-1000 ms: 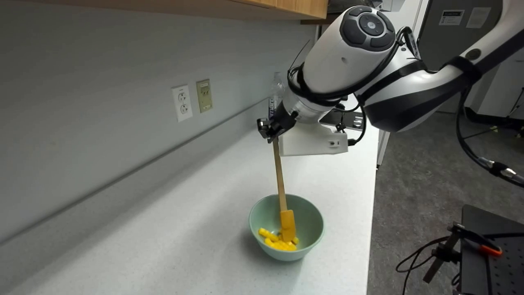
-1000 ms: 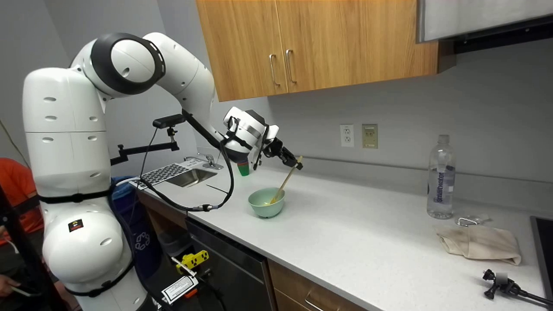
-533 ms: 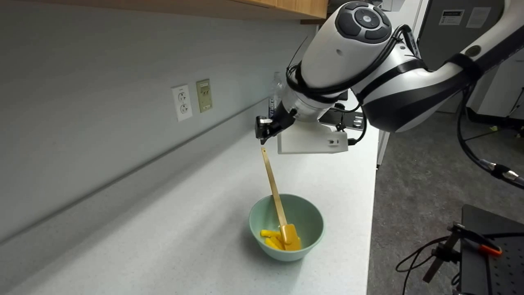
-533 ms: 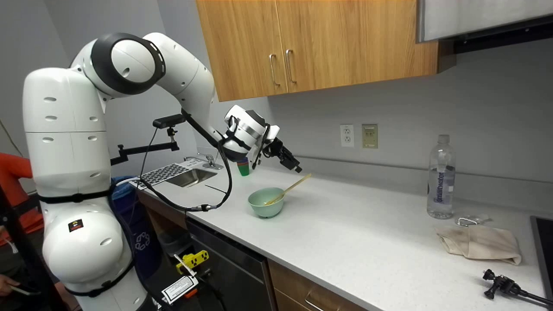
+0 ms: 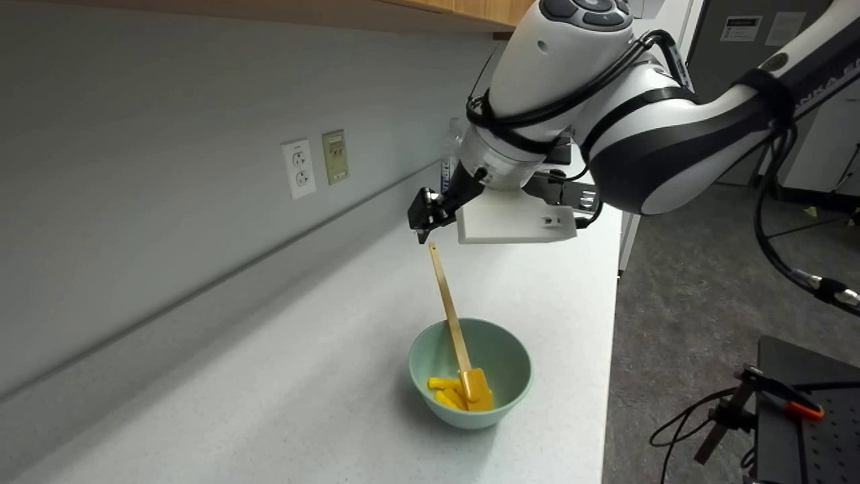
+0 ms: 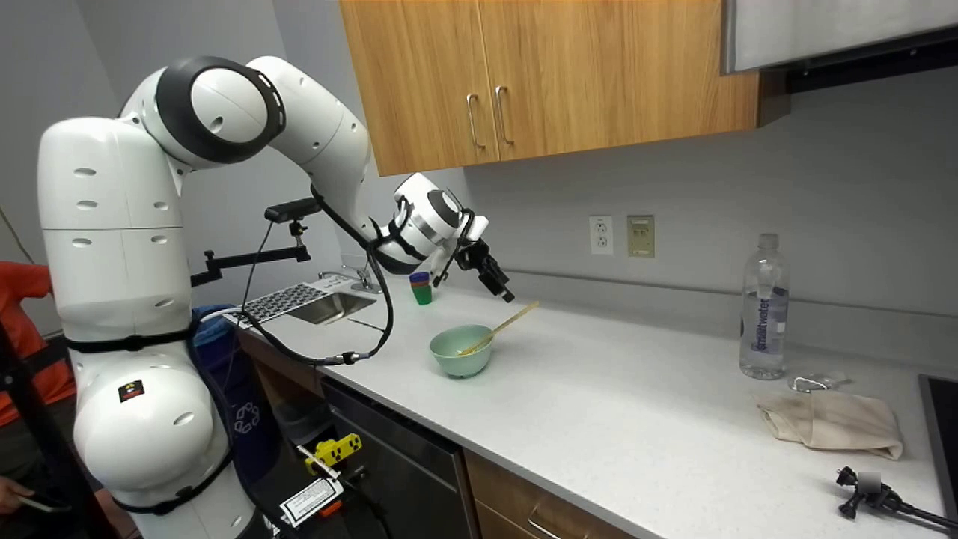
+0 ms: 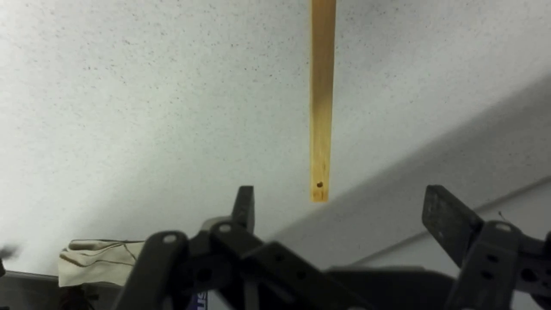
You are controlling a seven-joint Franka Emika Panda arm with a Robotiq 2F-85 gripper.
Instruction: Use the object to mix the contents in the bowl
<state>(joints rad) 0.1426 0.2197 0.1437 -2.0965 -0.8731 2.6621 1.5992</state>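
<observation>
The object is a spatula with a long wooden handle (image 5: 449, 302) and an orange-yellow head (image 5: 477, 390). It leans on the far rim of the pale green bowl (image 5: 468, 420), head down among the contents, several bright yellow pieces (image 5: 449, 392). The handle (image 6: 513, 323) slants out past the bowl (image 6: 458, 365) over the counter. Just above the handle's upper end, my gripper (image 5: 421, 232) hangs free of it in both exterior views. The wrist view shows the gripper (image 7: 340, 189) open wide, the handle's holed end (image 7: 319, 191) seen beyond the gap, not held.
The white counter (image 6: 636, 397) runs along a grey wall below wooden cabinets (image 6: 584, 75). Stacked cups (image 6: 421, 289) and a sink (image 6: 333, 307) lie behind the bowl. Farther along are a water bottle (image 6: 765, 322), a folded cloth (image 6: 831, 423) and a black mount (image 6: 879, 494).
A second ago the gripper was shut on the handle's top. It has let go; the spatula has tipped over onto the rim. The gripper has shifted slightly away, its wrist tilting.
</observation>
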